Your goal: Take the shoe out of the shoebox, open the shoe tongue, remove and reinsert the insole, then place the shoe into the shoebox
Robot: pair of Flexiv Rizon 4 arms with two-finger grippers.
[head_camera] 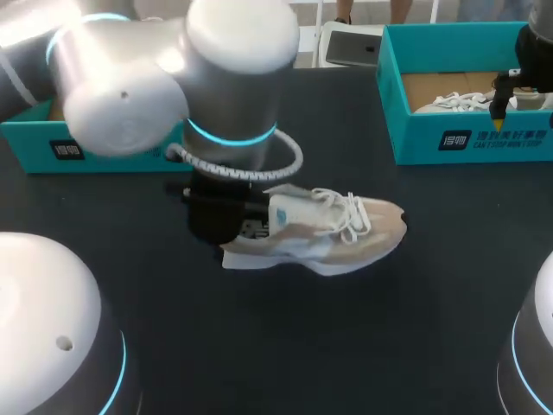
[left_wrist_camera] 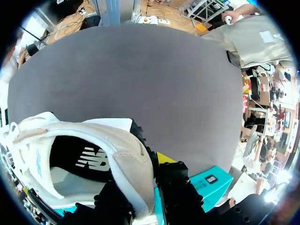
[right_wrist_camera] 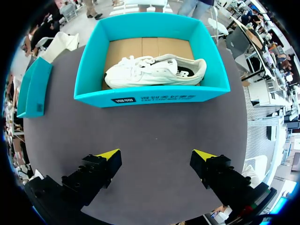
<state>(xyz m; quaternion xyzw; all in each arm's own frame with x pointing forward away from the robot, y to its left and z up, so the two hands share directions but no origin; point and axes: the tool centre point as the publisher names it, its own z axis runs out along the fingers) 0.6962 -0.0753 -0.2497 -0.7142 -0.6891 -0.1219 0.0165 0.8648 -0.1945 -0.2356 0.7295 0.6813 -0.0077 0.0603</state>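
A beige and white shoe (head_camera: 333, 229) is held up above the middle of the dark table, toe toward the right. My left gripper (head_camera: 238, 220) is at its heel. In the left wrist view the left gripper (left_wrist_camera: 140, 187) is shut on the shoe's (left_wrist_camera: 93, 150) heel collar, one finger inside the opening and one outside; the dark insole shows inside. My right gripper (right_wrist_camera: 155, 154) hangs open over the table in front of the teal shoebox (right_wrist_camera: 150, 96), nothing between its fingers. In the head view the right gripper (head_camera: 499, 108) is over that shoebox (head_camera: 471, 138).
A second, white shoe (right_wrist_camera: 154, 70) lies inside the shoebox, also visible as the white shoe (head_camera: 458, 102) from above. A teal box sits at the back left, the same box (right_wrist_camera: 33, 86) beside the shoebox. My arms' bases fill both front corners.
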